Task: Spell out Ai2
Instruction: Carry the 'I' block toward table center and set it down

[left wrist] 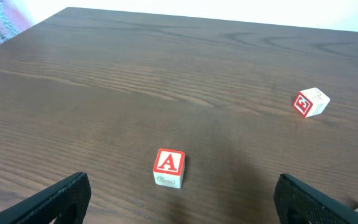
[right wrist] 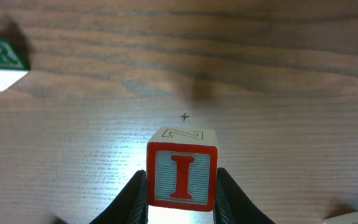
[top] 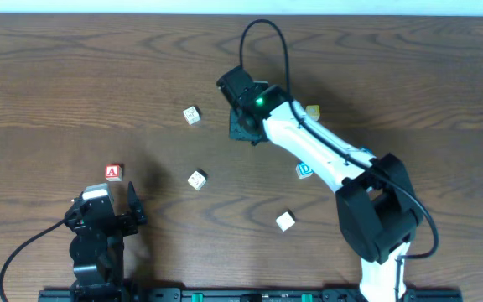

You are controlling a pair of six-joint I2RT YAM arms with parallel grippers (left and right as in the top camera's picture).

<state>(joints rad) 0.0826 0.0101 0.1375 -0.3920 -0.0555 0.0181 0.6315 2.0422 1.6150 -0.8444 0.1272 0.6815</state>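
Overhead: your left gripper (top: pixel 111 200) sat at the near edge of the table (top: pixel 57 84), close to the A block (top: pixel 113 173); your right gripper (top: pixel 243 127) reached mid-table.
Left wrist: your 2 left fingers (left wrist: pixel 55 199) stood wide apart, not touching the A block, which sat upright ahead of them.
Right wrist: your right fingers (right wrist: pixel 132 199) were clamped on the I block (right wrist: pixel 182 177); an R block (right wrist: pixel 2 62) lay far left.

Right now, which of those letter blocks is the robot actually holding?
The red I block: it alone is pinched in the right gripper. The A block and the rest lie loose on the table.
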